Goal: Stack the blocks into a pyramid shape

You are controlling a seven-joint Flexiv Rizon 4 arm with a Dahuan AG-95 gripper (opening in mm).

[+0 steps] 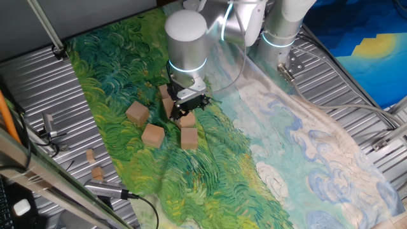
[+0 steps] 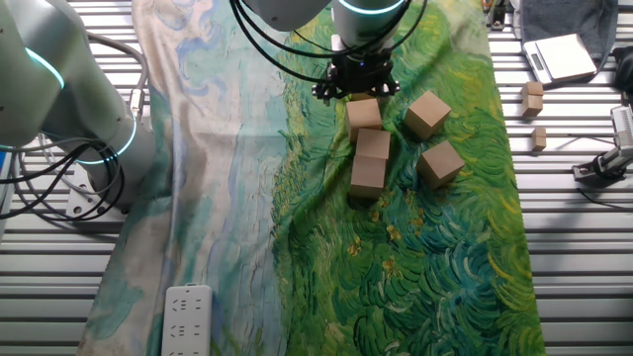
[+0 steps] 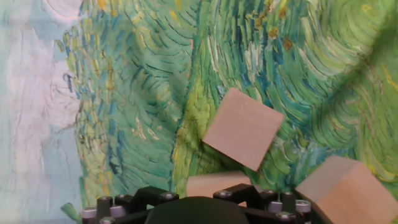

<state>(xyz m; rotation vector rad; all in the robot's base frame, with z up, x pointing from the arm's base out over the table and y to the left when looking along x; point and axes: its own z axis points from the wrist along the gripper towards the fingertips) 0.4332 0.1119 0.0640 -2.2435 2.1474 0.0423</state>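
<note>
Six plain wooden blocks lie on the painted cloth. Three form a row: (image 2: pixel 364 114), (image 2: pixel 373 144), (image 2: pixel 367 174). Two lie loose to the side: (image 2: pixel 427 114), (image 2: pixel 440 163). A sixth block (image 1: pixel 166 92) shows at the gripper's near side in one fixed view; the arm hides it in the other. My gripper (image 1: pixel 189 105) hangs low at the far end of the row (image 2: pixel 356 87). Its jaws stand wide open. The hand view shows one block (image 3: pixel 242 127) ahead, one (image 3: pixel 214 183) just past the gripper's body, and one (image 3: pixel 345 190) at the right.
Two small tan wooden bits (image 1: pixel 90 154), (image 1: pixel 97 172) lie on the ribbed metal table beside the cloth. A cable and plug (image 1: pixel 102 189) lie near them. A white power strip (image 2: pixel 186 318) sits on the cloth's pale end. A second arm's base (image 2: pixel 59 89) stands beside the cloth.
</note>
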